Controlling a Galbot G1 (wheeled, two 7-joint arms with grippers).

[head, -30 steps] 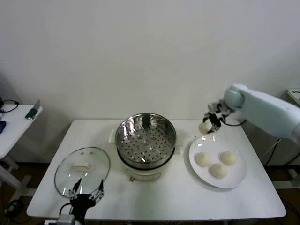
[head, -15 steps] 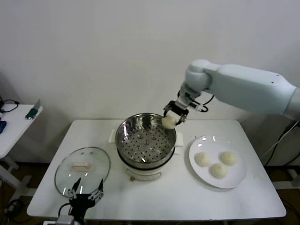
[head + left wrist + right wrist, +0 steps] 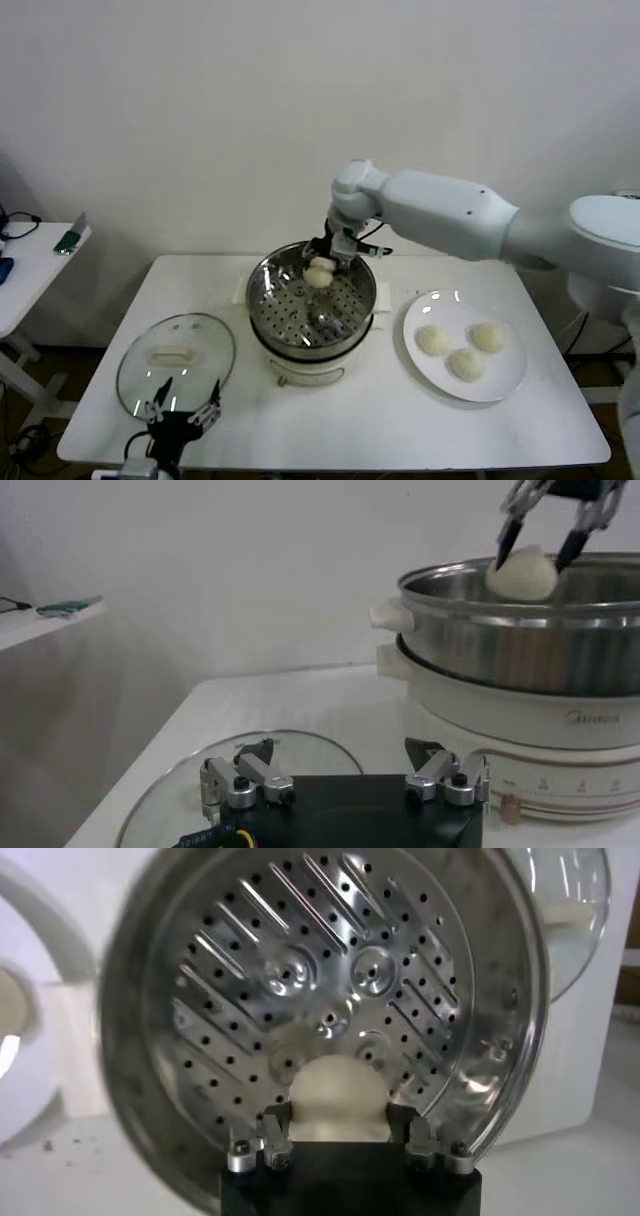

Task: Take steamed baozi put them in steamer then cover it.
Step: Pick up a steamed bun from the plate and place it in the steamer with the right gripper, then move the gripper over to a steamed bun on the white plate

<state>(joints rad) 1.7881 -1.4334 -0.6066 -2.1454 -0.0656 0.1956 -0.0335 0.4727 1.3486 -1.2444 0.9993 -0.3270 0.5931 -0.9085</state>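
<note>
Steel steamer is sitting under the right gripper, which is clamping 1 baozi above its perforated floor, while the left gripper is hanging spread by the cover.

Your right arm has a smooth white rounded shell and black cable at the wrist; right gripper and left gripper are black with silver screwed fingers.

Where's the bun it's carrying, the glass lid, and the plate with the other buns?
Carried bun (image 3: 319, 274), head view: its rounded front, above the steamer basket.
Glass lid (image 3: 200, 375), head view: clear glass beside the handle.
Plate (image 3: 507, 373), head view: bare white rim near the three buns.
</note>
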